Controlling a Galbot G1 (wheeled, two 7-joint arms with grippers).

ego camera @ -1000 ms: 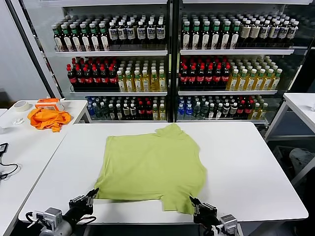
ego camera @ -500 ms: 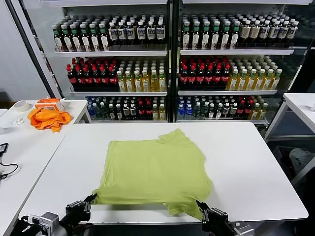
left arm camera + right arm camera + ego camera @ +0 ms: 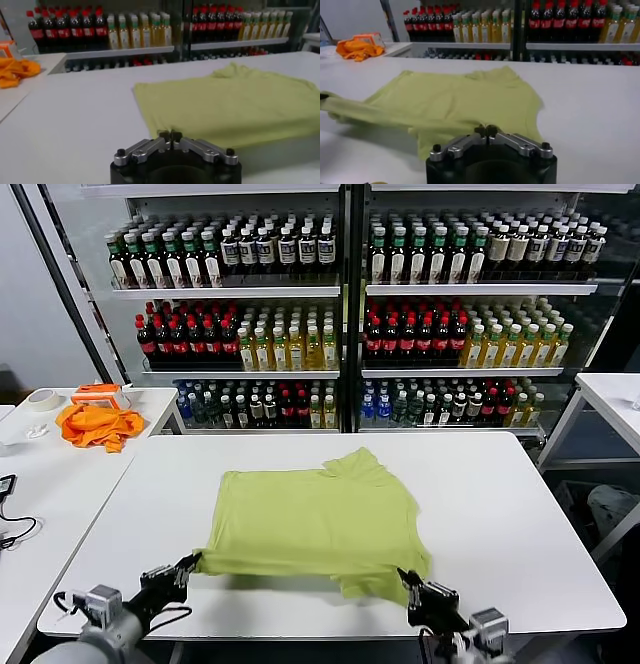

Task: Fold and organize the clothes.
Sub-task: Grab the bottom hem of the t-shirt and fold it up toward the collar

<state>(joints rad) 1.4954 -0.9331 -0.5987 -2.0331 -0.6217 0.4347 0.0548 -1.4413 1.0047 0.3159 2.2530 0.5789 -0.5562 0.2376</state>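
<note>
The lime-green T-shirt (image 3: pixel 310 509) lies spread on the white table (image 3: pixel 520 524), neck toward the right, with no white graphic showing. My left gripper (image 3: pixel 187 564) is shut on the near left hem corner. My right gripper (image 3: pixel 405 577) is shut on the near shoulder, by the sleeve. Both hold the near side edge a little above the table, with a shadow under it. In the left wrist view the shut gripper (image 3: pixel 170 135) pinches the shirt (image 3: pixel 240 105) at its edge. In the right wrist view the shut gripper (image 3: pixel 486 130) pinches the shirt (image 3: pixel 455 100), whose lifted side edge runs off toward the other arm.
An orange cloth (image 3: pixel 95 424) and a tape roll (image 3: pixel 42 399) lie on a side table at the left. Shelves of bottles (image 3: pixel 340 314) stand behind the table. Another white table (image 3: pixel 610 399) is at the right. Bare tabletop lies on both sides of the shirt.
Both grippers first pulled the near side of the shirt toward the table's front edge, then raised it. That side is now held above the table, slightly farther from the edge.
</note>
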